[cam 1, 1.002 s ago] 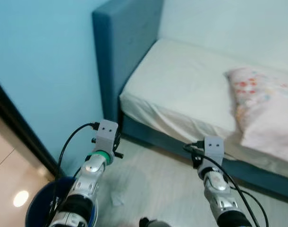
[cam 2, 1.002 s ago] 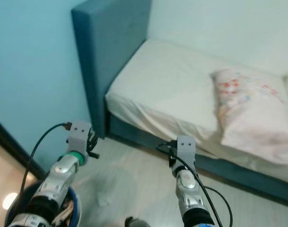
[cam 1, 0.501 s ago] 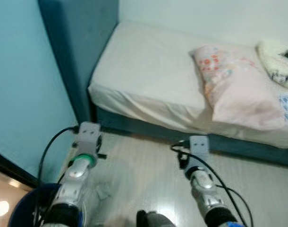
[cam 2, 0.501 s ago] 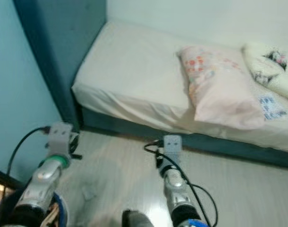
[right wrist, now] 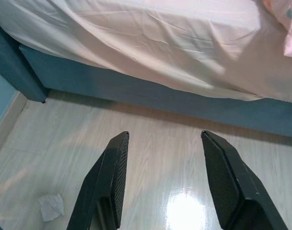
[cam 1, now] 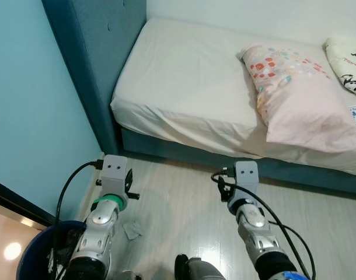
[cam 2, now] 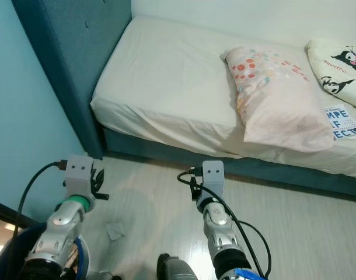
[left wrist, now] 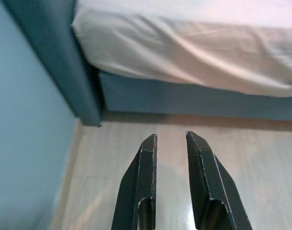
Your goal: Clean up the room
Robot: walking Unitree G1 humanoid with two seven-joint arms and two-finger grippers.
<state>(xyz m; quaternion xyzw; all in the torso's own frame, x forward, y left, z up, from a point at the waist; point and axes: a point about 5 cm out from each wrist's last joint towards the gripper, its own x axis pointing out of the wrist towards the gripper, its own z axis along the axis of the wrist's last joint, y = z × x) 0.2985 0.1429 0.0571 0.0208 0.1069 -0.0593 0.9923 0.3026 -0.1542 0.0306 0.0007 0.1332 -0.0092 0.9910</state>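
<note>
A crumpled white tissue (cam 1: 131,230) lies on the pale wood floor just right of my left arm, and its small white shape (right wrist: 51,207) sits low beside one finger in the right wrist view. My left gripper (left wrist: 170,139) hangs over bare floor near the bed's corner, its fingers (left wrist: 147,177) a narrow gap apart with nothing between them. My right gripper (right wrist: 165,135) is wide open above the floor, pointing at the bed's blue base. A dark blue bin (cam 1: 32,262) with rubbish in it stands at my lower left.
A bed (cam 1: 189,87) with a white sheet and a blue headboard (cam 1: 90,52) spans the view ahead. On it lie a pink flowered pillow (cam 1: 300,105), a cartoon-print pillow (cam 2: 338,61) and a printed sheet (cam 2: 341,122). A light blue wall (cam 1: 26,105) stands on the left.
The whole picture has swung to the right and sharpened, bringing more of the bed and pillows into view: the camera moved. Both arms have shifted slightly; the tissue stays put.
</note>
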